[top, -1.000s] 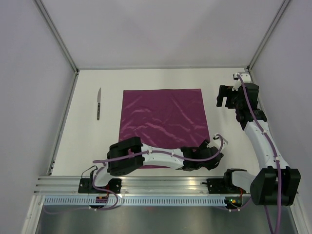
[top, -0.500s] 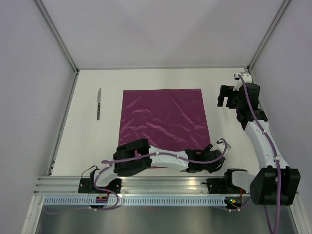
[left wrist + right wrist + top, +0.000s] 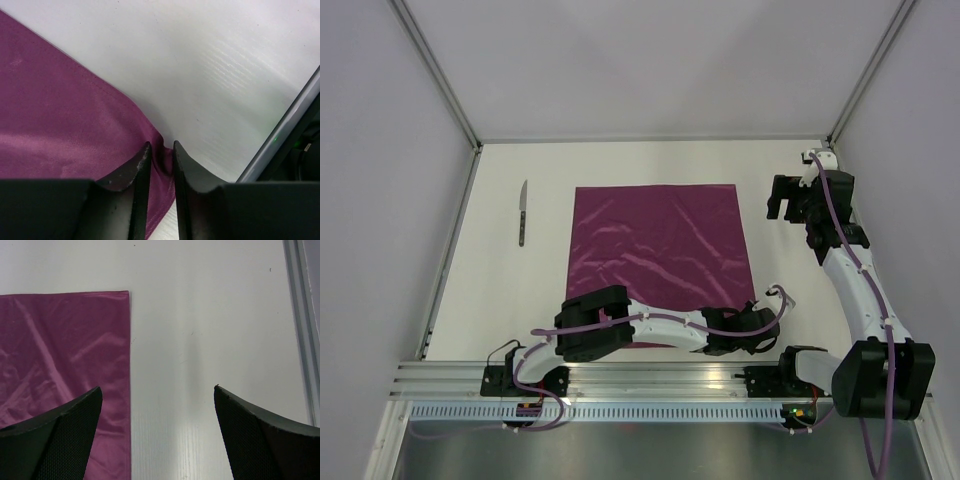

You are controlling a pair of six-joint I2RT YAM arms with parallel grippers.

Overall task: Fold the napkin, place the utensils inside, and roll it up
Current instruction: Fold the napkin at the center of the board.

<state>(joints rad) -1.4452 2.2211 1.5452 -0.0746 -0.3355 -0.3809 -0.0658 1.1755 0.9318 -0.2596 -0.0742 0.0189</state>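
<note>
The magenta napkin point(image 3: 655, 245) lies flat in the middle of the table, lightly wrinkled. My left gripper point(image 3: 750, 318) is at its near right corner. In the left wrist view the gripper point(image 3: 161, 150) is shut on that corner, with a pinch of the napkin point(image 3: 60, 115) bunched between the fingers. My right gripper point(image 3: 782, 200) hovers open and empty beside the napkin's far right corner. In the right wrist view the gripper point(image 3: 156, 387) is over bare table, with the napkin point(image 3: 65, 355) to its left. A knife point(image 3: 522, 213) lies left of the napkin, blade pointing away.
The metal rail point(image 3: 650, 375) runs along the near edge and shows close to the left gripper in the left wrist view point(image 3: 280, 145). Walls enclose the table on the left, the back and the right. A frame edge point(image 3: 300, 315) shows on the right.
My left arm has dropped toward the near edge and settled on the napkin's near right corner, which has shifted slightly. The right arm and the knife have not moved.
</note>
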